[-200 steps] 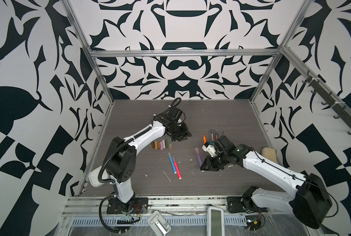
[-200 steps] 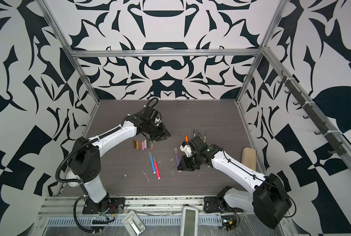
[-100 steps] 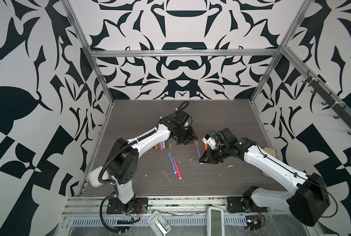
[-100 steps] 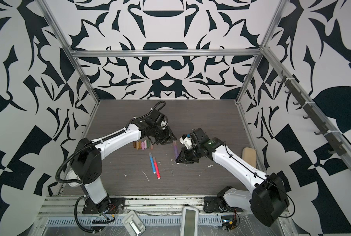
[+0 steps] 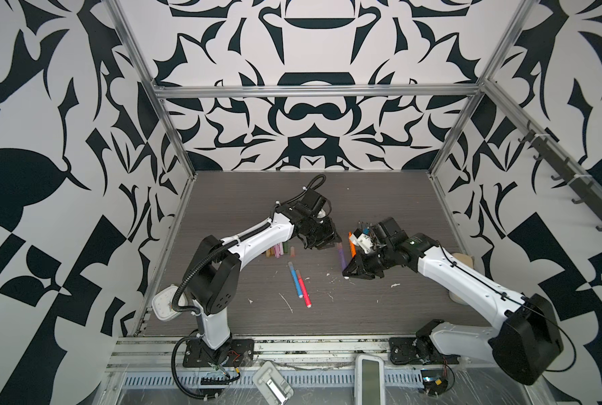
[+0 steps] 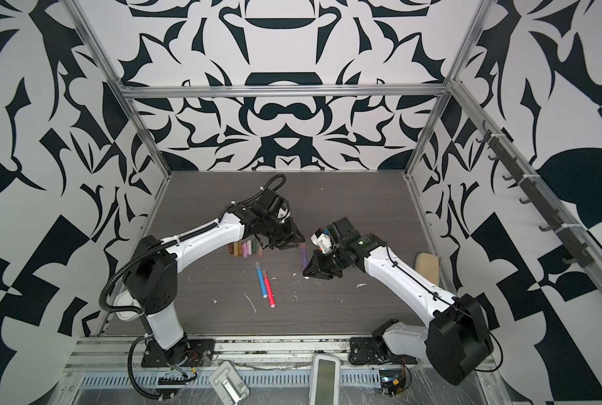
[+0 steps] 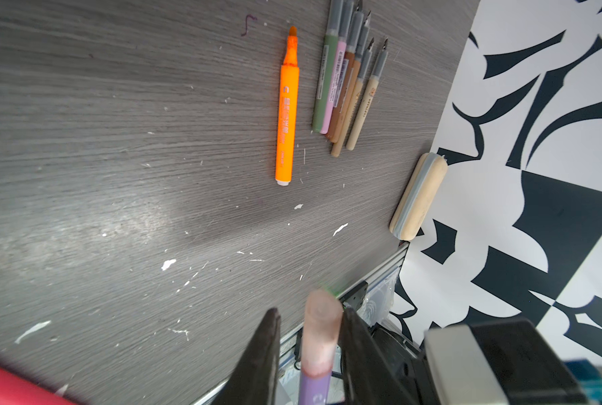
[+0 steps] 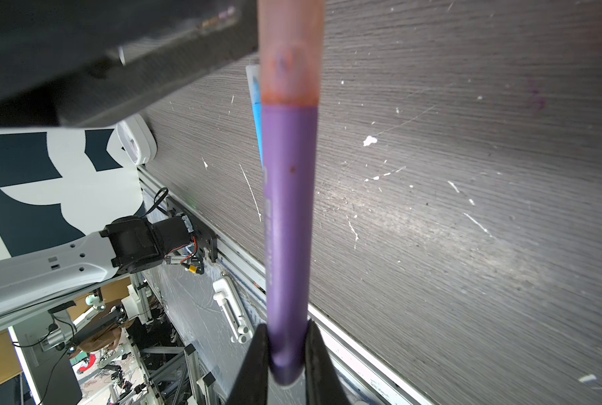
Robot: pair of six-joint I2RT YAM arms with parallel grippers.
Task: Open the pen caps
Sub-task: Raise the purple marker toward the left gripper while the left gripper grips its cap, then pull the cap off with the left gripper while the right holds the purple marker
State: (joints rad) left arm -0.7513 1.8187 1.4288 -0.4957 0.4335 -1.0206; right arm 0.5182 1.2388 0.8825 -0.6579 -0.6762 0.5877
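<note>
Peach cap (image 7: 320,326) sits on the purple pen (image 8: 287,217), which is held up off the table (image 5: 243,196) between the arms. At the tail end the right gripper (image 8: 287,350) pinches the barrel. The left gripper (image 7: 310,314) straddles the cap, jaws slightly spread, with a gap on one side. The pen's long axis runs from gripper to gripper, so I judge the pull goes along it.

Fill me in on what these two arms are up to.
They are uncapping pens. The right claw is shut on the tail of a purple pen. The left claw straddles its translucent peach cap, which is not yet off; a gap shows beside one finger. An orange pen and a bunch of thin pens lie uncapped, and loose caps sit in a row.
</note>
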